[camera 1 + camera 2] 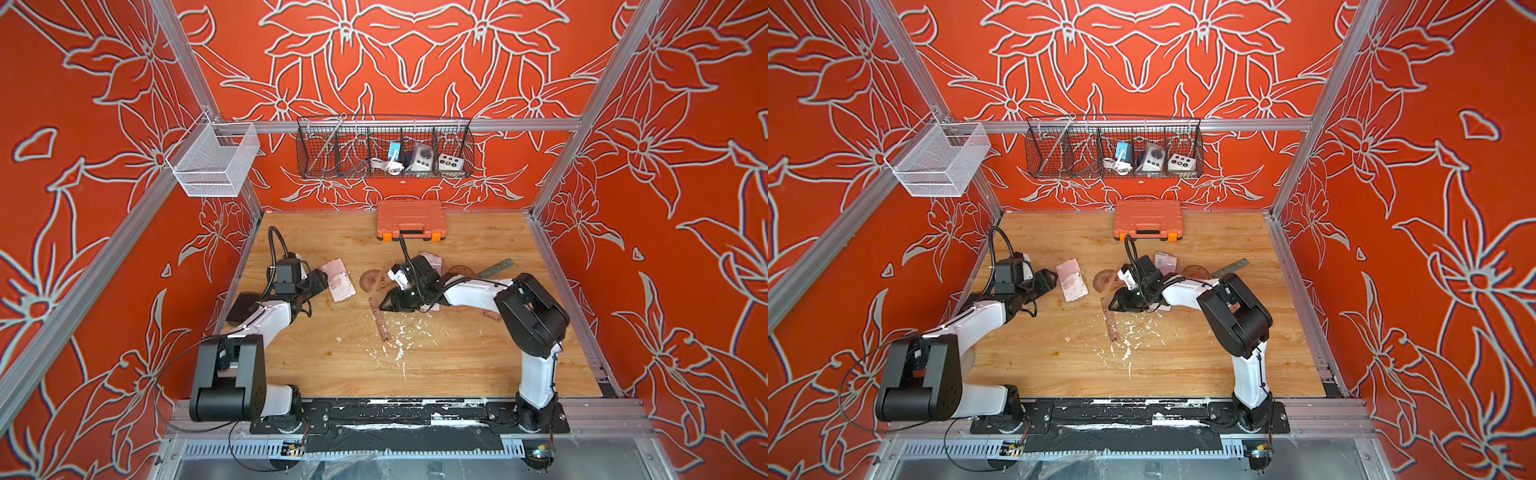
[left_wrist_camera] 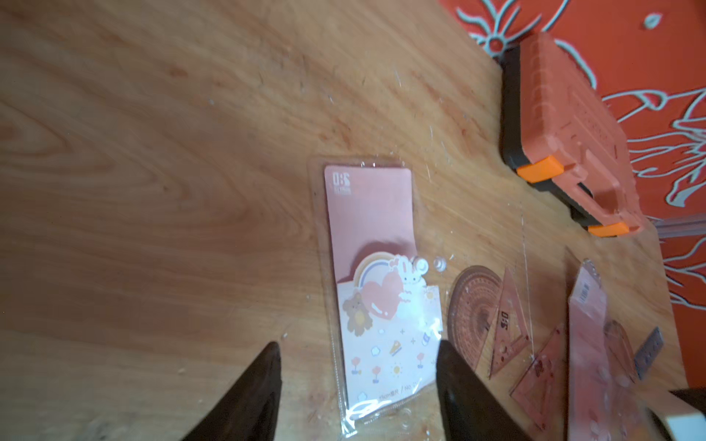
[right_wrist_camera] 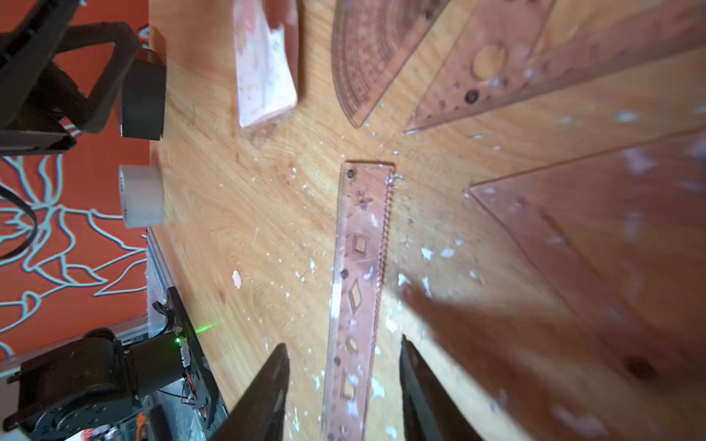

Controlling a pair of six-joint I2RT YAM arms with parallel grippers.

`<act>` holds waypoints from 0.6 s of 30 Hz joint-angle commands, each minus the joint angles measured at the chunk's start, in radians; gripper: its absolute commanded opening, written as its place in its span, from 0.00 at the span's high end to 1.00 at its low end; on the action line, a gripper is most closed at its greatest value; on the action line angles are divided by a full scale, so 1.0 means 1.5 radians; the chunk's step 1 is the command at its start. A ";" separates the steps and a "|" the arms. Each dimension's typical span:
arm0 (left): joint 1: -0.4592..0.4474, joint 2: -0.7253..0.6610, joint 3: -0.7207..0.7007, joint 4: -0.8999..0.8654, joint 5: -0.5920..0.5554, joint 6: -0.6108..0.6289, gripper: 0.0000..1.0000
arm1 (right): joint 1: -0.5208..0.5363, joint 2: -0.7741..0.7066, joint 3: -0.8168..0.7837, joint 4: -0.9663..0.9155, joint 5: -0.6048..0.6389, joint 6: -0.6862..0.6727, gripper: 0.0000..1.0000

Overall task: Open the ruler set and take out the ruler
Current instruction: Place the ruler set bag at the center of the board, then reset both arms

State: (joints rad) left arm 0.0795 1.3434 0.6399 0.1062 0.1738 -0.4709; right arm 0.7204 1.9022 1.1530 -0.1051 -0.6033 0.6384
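The ruler set (image 1: 341, 279) (image 1: 1072, 279) (image 2: 378, 290) is a clear pouch with a pink cartoon card, lying flat left of the table's middle. My left gripper (image 1: 319, 284) (image 2: 358, 345) stands open at its near end, a finger on each side, gripping nothing. A see-through pink ruler (image 1: 380, 320) (image 1: 1109, 322) (image 3: 361, 267) lies flat on the wood near the middle. My right gripper (image 1: 384, 305) (image 3: 344, 341) hovers open over one end of it. The ruler runs between the fingers without touching them.
A pink protractor (image 1: 372, 279) (image 2: 473, 305), set squares (image 2: 508, 320) (image 3: 611, 236), a second pouch (image 1: 1165, 262) and a metal ruler (image 1: 496, 268) lie around the right arm. An orange tool case (image 1: 410, 220) sits at the back wall. White flecks dot the wooden table (image 1: 457, 365).
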 commanded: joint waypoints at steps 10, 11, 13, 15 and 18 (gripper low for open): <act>-0.021 -0.195 -0.159 0.227 -0.192 0.131 0.08 | -0.011 -0.330 -0.148 0.079 0.717 -0.206 0.02; -0.023 -0.203 -0.179 0.245 -0.220 0.140 0.07 | -0.021 -0.332 -0.154 0.075 0.766 -0.217 0.02; -0.027 -0.209 -0.194 0.251 -0.266 0.166 0.06 | -0.041 -0.330 -0.135 0.011 0.862 -0.215 0.02; -0.032 -0.203 -0.202 0.257 -0.289 0.214 0.06 | -0.055 -0.342 -0.152 0.007 0.936 -0.240 0.02; -0.034 -0.167 -0.217 0.301 -0.264 0.259 0.05 | -0.089 -0.405 -0.258 0.115 0.964 -0.295 0.02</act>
State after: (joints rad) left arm 0.0364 1.0630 0.3237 0.4480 -0.1829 -0.1905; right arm 0.6201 1.3647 0.8635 -0.0250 0.6289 0.2955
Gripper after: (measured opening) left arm 0.950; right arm 0.980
